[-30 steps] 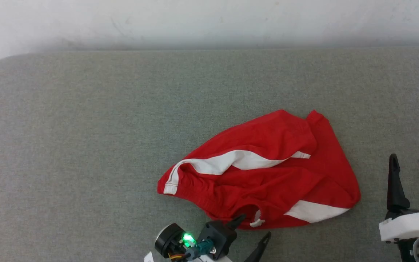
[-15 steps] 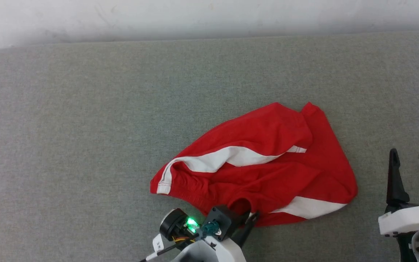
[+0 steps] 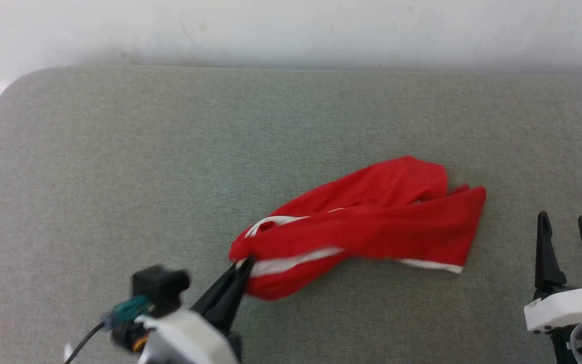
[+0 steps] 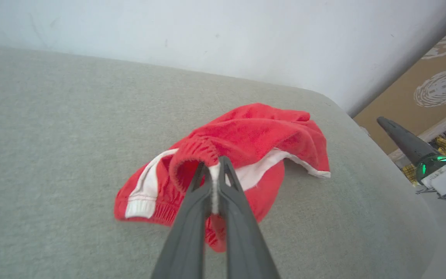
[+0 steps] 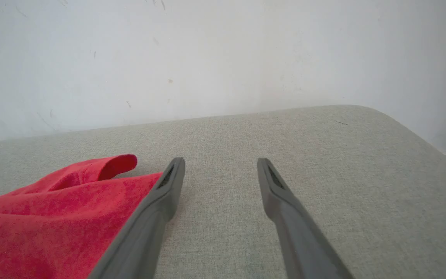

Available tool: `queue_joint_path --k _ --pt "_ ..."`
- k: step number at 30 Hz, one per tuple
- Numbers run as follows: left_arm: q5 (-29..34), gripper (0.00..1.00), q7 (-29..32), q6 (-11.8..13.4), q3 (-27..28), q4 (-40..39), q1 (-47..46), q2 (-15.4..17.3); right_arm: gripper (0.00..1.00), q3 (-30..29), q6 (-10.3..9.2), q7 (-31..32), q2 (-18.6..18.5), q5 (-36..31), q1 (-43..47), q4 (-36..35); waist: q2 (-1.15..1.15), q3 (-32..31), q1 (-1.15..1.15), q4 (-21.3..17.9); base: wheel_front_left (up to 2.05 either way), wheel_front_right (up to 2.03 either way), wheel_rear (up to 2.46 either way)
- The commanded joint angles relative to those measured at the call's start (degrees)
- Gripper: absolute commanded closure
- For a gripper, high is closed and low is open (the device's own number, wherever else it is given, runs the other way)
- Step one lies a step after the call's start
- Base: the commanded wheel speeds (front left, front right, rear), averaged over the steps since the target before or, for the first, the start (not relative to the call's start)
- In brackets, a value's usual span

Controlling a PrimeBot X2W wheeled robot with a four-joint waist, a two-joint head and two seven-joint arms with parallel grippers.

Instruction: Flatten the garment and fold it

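Two long dark fingers of the left gripper [image 3: 244,263] are pinched tight on the gathered waistband at the near-left end of the red soft-fabric shorts with white side stripes [image 3: 372,222], which lie crumpled right of centre on the grey fabric-covered surface [image 3: 119,151]. The right gripper [image 3: 563,220] stands wide and empty, just right of the cloth. Light, limp and quick to bunch, the shorts would probably spread best held at both waistband corners.
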Motion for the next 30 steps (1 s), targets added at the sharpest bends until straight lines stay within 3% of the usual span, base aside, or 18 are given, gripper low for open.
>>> queue_joint_path --k 1,5,6,7,8,9,15,18,22,25,27,30 --pt "-1.93 1.0 0.93 0.65 1.58 -0.86 3.34 1.23 0.0 0.05 -0.04 0.32 0.07 -0.56 0.53 -0.25 0.0 -0.75 0.0 1.05 0.0 0.0 0.0" --pt "-6.96 1.0 3.79 0.82 4.09 -1.6 10.86 3.6 0.0 -0.07 -0.04 1.24 0.07 -0.88 1.22 -0.56 0.0 -1.02 0.0 2.09 0.0 0.0 0.0" --pt "-7.7 0.88 4.09 0.88 4.3 -1.32 12.08 3.75 0.0 -0.09 -0.04 1.52 0.07 -1.01 1.34 -0.65 0.0 -1.03 0.0 2.34 0.0 0.0 0.0" --pt "-7.96 0.61 4.25 0.94 4.29 -0.85 12.89 3.86 0.0 -0.08 -0.04 1.82 0.07 -1.16 1.42 -0.76 0.0 -1.0 0.0 2.59 0.0 0.0 0.0" --pt "-7.98 0.04 4.22 0.93 4.08 -0.25 13.31 3.81 0.0 -0.04 -0.04 2.11 0.07 -1.27 1.49 -0.92 0.0 -1.02 0.0 2.81 0.0 0.0 0.0" --pt "-7.99 0.0 3.88 1.03 3.94 0.32 13.43 3.48 0.0 0.06 -0.04 2.42 0.07 -1.33 1.52 -1.1 0.0 -1.03 0.0 2.95 0.0 0.0 0.0" --pt "-11.27 0.0 -0.17 -0.03 4.4 0.23 11.57 -0.22 0.0 0.09 -0.04 3.45 0.07 -1.52 1.54 -1.45 0.0 -1.79 0.0 3.59 0.0 0.0 0.0" --pt "-14.11 0.0 -3.23 -0.93 6.83 -2.78 10.46 -1.18 0.0 0.12 -0.04 3.79 0.07 -1.58 1.75 -1.72 0.0 -2.2 0.0 3.55 0.0 0.0 0.0" --pt "-13.18 0.0 -7.88 -0.32 10.34 -4.97 8.98 -1.52 0.0 0.06 -0.04 3.88 0.07 -1.6 1.97 -1.86 0.0 -2.41 0.0 3.28 0.0 0.0 0.0" --pt "-6.2 0.0 -15.22 3.86 14.45 -4.54 7.12 -1.66 0.0 0.32 -0.04 3.93 0.07 -1.3 2.2 -1.98 0.0 -2.37 0.0 2.7 0.0 0.0 0.0" --pt "2.01 0.0 -21.08 7.93 16.0 -2.96 6.06 -1.02 0.0 0.48 -0.04 3.8 0.07 -1.11 2.18 -1.85 0.0 -2.18 0.0 2.31 0.0 0.0 0.0" --pt "12.88 0.0 -24.88 12.43 14.65 -0.47 5.31 -0.57 0.0 0.86 -0.04 3.66 0.07 -0.91 2.29 -1.81 0.0 -1.99 0.0 1.79 0.0 0.0 0.0"
